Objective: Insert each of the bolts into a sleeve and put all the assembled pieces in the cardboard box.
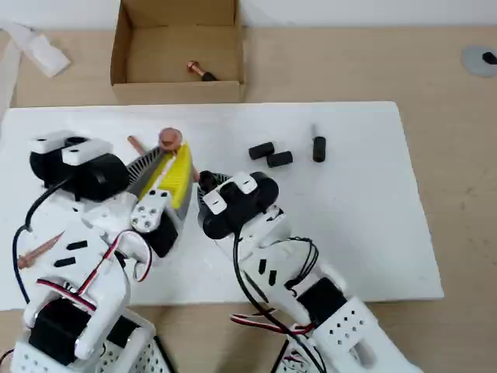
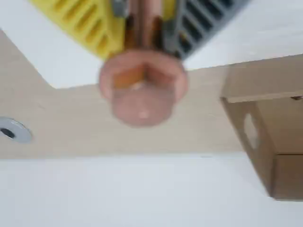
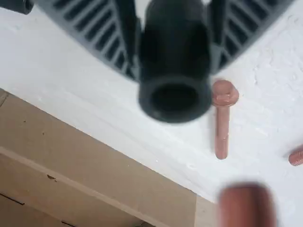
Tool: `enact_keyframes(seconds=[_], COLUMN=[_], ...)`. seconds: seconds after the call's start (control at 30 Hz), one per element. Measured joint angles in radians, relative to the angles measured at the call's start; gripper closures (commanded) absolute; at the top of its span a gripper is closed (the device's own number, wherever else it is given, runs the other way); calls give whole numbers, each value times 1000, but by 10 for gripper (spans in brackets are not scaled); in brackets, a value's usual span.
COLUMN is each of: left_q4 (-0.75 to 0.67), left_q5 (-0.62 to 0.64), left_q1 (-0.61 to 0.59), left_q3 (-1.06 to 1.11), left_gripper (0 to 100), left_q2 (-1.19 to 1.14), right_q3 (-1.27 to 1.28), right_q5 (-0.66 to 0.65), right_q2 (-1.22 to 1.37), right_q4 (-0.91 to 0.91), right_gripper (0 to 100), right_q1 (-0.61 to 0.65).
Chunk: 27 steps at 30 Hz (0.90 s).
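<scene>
My left gripper [image 1: 168, 153], with one yellow and one grey finger, is shut on a copper bolt [image 1: 170, 140] whose flanged head [image 2: 142, 87] points toward the cardboard box [image 1: 177, 53]. My right gripper [image 1: 201, 183] sits just beside it, shut on a black sleeve [image 3: 174, 94] with its open bore facing outward. A loose bolt [image 1: 137, 145] lies on the white board next to the held bolt, also seen as bolt [image 3: 221, 118]. Three more black sleeves [image 1: 279, 158] lie to the right. One bolt with a sleeve on it [image 1: 200, 71] lies in the box.
Another bolt [image 1: 39, 250] lies at the white board's [image 1: 373, 233] left edge by the left arm's base. A grey disc [image 1: 479, 60] sits on the wooden table at the far right. White packing material [image 1: 39, 50] lies at the far left.
</scene>
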State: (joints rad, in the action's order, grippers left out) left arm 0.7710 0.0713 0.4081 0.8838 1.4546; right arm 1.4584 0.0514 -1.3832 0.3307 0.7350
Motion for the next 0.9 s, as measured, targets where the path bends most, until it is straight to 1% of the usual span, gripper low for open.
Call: enact_keyframes(seconds=[0.2,0.4,0.6,0.77,0.9], left_q4=[0,0,0,0,-5], left_q5=[0,0,0,0,0], left_q1=[12,12,12,48,52], left_q3=[46,48,48,48,48], left_gripper=[995,995,995,995,995], left_q2=[6,6,6,6,6], right_q3=[0,0,0,0,0], right_q5=[0,66,72,72,72], right_q2=[0,0,0,0,0], right_q4=[0,0,0,0,0], right_gripper=[989,989,989,989,989], right_q1=[0,-11,-11,-11,-11])
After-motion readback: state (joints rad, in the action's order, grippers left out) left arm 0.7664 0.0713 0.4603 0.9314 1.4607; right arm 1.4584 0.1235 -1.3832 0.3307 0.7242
